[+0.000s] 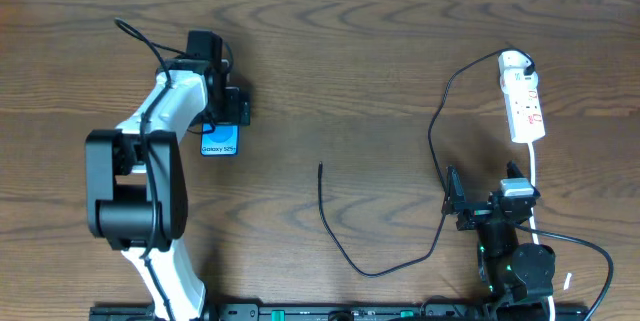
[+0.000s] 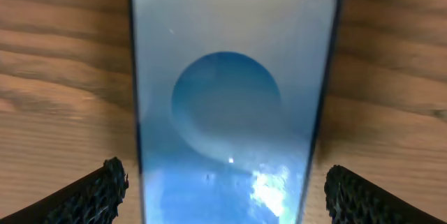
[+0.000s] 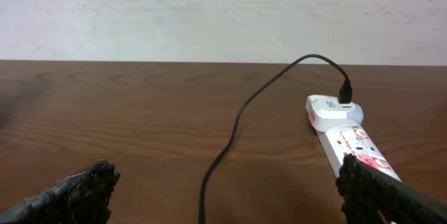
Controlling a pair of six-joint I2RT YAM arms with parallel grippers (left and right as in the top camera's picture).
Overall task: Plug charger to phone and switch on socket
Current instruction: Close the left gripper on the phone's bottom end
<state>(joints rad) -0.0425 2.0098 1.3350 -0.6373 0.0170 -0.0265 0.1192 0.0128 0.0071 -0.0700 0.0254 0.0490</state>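
Far left of table, phone: lies flat, screen up, black frame, blue screen with a darker circle, some text.
Left gripper: open, hanging over the phone, one finger on each side of it, neither seems to touch.
Step (my read): grabbing the phone.
Do it well: stay centred and close on the long edges, not the glass. Keep the port end clear and don't let the phone skid.
Charger: thin black cable curving across mid-table, free tip well apart from the phone, not plugged in.
Socket: white strip with red marks, far right. The cable's other end sits in its far end. Can't tell the switch state.
Right gripper: open wide and empty, near right, facing the socket.
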